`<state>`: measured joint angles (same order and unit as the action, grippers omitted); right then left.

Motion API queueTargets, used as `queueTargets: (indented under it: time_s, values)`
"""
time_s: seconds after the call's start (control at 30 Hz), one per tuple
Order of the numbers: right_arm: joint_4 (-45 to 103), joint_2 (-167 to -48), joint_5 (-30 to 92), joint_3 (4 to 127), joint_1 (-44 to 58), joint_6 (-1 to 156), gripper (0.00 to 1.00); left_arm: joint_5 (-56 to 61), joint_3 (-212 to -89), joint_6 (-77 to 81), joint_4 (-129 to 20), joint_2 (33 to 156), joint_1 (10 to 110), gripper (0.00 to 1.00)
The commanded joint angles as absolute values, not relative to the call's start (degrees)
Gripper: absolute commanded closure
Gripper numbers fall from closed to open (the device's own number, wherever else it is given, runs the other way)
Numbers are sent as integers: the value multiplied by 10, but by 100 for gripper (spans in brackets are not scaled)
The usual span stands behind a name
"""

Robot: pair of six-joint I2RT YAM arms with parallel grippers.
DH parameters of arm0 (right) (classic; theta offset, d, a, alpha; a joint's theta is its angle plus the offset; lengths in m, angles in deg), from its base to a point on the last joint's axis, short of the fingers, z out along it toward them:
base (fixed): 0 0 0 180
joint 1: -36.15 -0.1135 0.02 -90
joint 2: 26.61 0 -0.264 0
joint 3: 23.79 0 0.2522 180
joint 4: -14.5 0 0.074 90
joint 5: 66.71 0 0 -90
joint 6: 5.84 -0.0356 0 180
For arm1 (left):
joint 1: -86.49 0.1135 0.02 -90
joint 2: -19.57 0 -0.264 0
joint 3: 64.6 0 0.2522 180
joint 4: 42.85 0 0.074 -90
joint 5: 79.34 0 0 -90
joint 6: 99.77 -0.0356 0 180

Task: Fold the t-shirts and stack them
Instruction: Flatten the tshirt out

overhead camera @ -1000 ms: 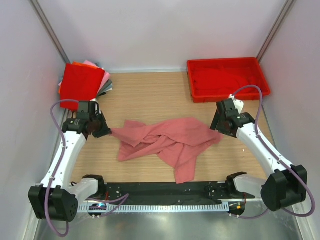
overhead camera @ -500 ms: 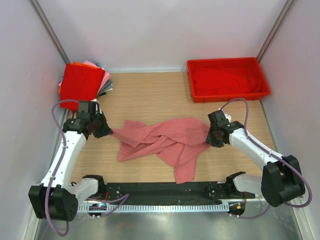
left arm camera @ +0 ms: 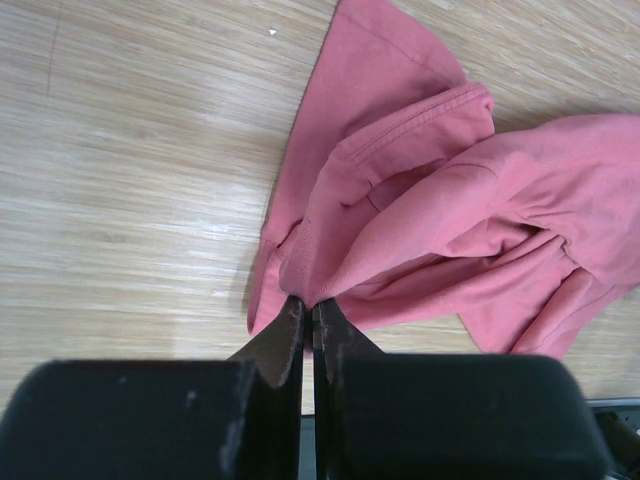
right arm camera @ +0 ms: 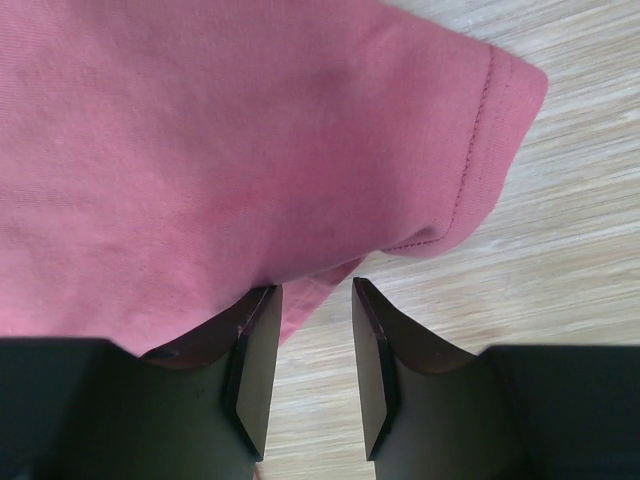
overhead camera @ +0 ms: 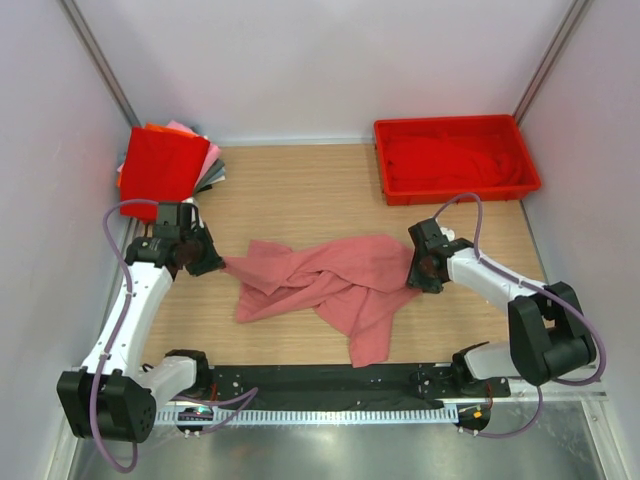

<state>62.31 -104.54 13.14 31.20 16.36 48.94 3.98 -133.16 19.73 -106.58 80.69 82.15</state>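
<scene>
Spreading the crumpled salmon-pink t-shirt (overhead camera: 330, 280) in the middle of the table seems the step in hand. The left gripper (left arm camera: 308, 310) pinches its left end, and the right gripper (right arm camera: 312, 290) stands open at the right sleeve. Next, close there and pull the cloth flat.

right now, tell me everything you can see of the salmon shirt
The salmon shirt looks like soft knit cloth. It lies crumpled and unfolded in the middle of the table, its folds overlapping and one part trailing toward the near edge. A stitched sleeve hem shows at its right end. The left gripper is shut on its left edge. The right gripper is open at the sleeve's edge.
</scene>
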Motion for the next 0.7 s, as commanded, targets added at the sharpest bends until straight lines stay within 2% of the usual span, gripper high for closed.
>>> queueTargets:
  time_s: [0.0,0.17,0.27,0.37,0.57,0.67]
  values:
    - [600,-1054,104,329,163,507,59,38,-1329,191,-1050,808,825,100]
    - [589,-1065,105,328,163,508,61,36,-1328,190,-1050,812,825,100]
    - [587,-1069,105,328,162,510,66,37,-1329,191,-1050,812,825,100]
    - [587,-1070,104,329,163,512,71,38,-1328,191,-1050,813,825,100]
    - [610,-1056,104,342,163,514,89,37,-1328,191,-1050,815,825,100]
    - [635,-1044,100,353,162,515,91,38,-1328,191,-1049,815,825,100]
